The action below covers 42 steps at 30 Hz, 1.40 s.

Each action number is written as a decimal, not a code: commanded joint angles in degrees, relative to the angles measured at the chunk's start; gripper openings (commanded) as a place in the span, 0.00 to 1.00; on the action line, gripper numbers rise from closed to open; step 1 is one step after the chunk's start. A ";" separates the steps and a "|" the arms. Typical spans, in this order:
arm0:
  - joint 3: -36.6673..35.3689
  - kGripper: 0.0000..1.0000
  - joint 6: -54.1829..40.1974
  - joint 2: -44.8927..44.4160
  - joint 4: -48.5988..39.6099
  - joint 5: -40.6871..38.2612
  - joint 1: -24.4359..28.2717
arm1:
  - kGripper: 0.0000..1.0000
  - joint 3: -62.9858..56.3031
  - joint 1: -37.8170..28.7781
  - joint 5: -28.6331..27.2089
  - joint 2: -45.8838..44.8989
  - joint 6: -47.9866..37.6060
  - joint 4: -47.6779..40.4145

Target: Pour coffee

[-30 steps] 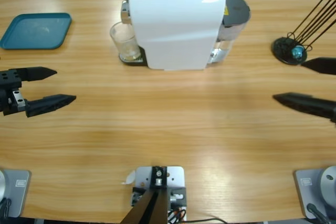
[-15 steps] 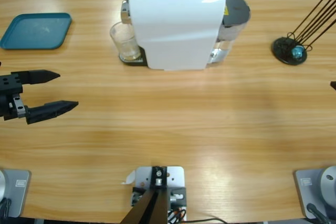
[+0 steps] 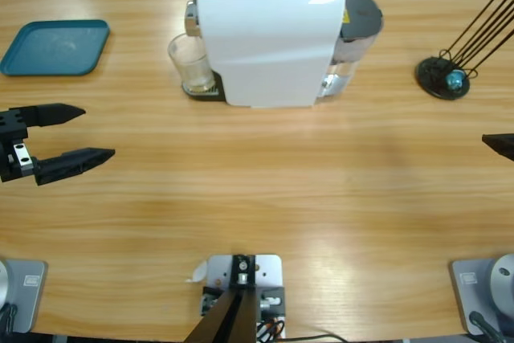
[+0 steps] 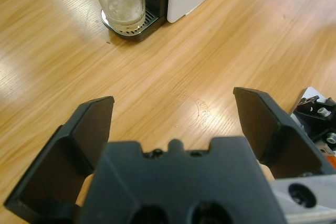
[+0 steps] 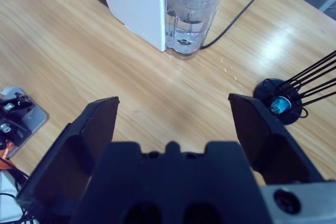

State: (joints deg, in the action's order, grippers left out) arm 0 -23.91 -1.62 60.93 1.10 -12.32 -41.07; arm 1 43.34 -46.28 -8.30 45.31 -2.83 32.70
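Observation:
A clear glass (image 3: 189, 63) (image 4: 120, 2) stands on the drip tray of a white coffee machine (image 3: 265, 36) (image 5: 137, 4), under its spout. A thin pale layer of coffee (image 4: 124, 18) lies at the glass's bottom. My left gripper (image 3: 95, 132) (image 4: 173, 114) is open at the table's left edge, well short of the glass, with nothing between its jaws. My right gripper (image 5: 173, 114) is open and empty; in the high view only one black jaw tip (image 3: 499, 144) shows at the right edge.
A teal tray (image 3: 56, 46) lies at the back left. A black capsule stand (image 3: 443, 76) (image 5: 279, 102) with thin rods and a blue capsule sits at the back right. The machine's clear water tank (image 5: 192, 20) and its cable face the right arm.
The right gripper drew back toward the right edge, leaving only one jaw tip in the high view. The left gripper shifted slightly and is back near where it began.

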 commanded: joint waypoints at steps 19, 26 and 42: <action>2.72 1.00 0.39 -3.75 1.15 3.86 -0.51 | 0.93 -1.33 -0.48 0.66 1.80 0.63 -0.20; 2.81 1.00 0.36 -3.68 1.36 4.09 -0.51 | 0.93 -1.33 -0.48 0.58 1.89 0.46 -0.22; -4.41 1.00 1.08 -8.53 -4.41 3.93 -0.43 | 0.93 -1.33 -0.48 0.41 1.62 0.37 -0.20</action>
State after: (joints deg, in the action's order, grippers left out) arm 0 -23.92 -1.20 54.32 1.03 -8.22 -41.07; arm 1 43.34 -46.28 -8.28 45.95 -2.82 32.70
